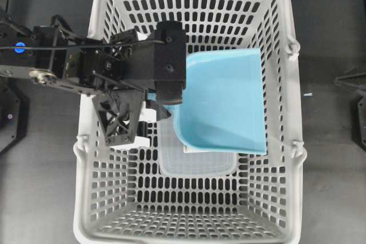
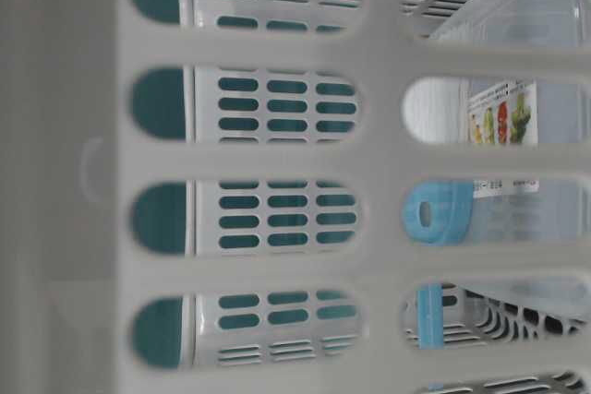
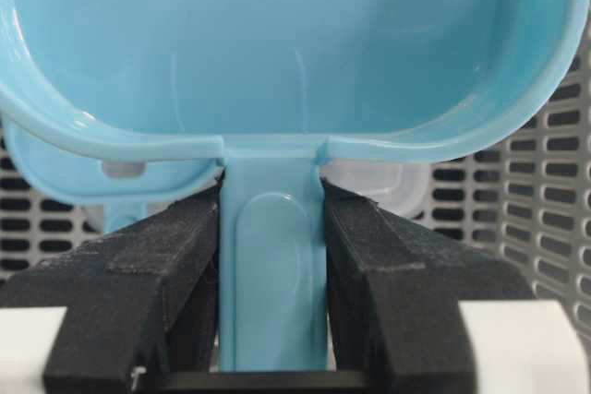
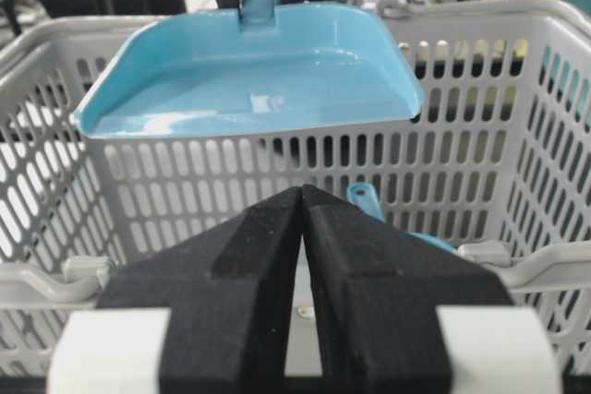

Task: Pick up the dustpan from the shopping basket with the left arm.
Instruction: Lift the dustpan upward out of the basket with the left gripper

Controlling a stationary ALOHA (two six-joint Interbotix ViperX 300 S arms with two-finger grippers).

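Observation:
The light blue dustpan (image 1: 223, 101) hangs roughly level inside the top of the grey shopping basket (image 1: 286, 27), its tray toward the right wall. My left gripper (image 3: 272, 200) is shut on its thin handle (image 3: 272, 265), with a black finger (image 3: 369, 237) pressed against each side just behind the raised back. From overhead the left arm (image 1: 166, 64) reaches in over the left wall and hides the handle. In the right wrist view the dustpan (image 4: 249, 80) hangs in front of the basket's far rim. My right gripper (image 4: 302, 193) is shut and empty, outside the basket's near wall (image 4: 480, 136).
A clear plastic container (image 1: 197, 161) with a printed label lies on the basket floor under the dustpan. Another blue handle with a hole (image 4: 365, 198) sits lower in the basket, also in the table-level view (image 2: 436, 212). Slotted walls (image 2: 277, 159) enclose everything.

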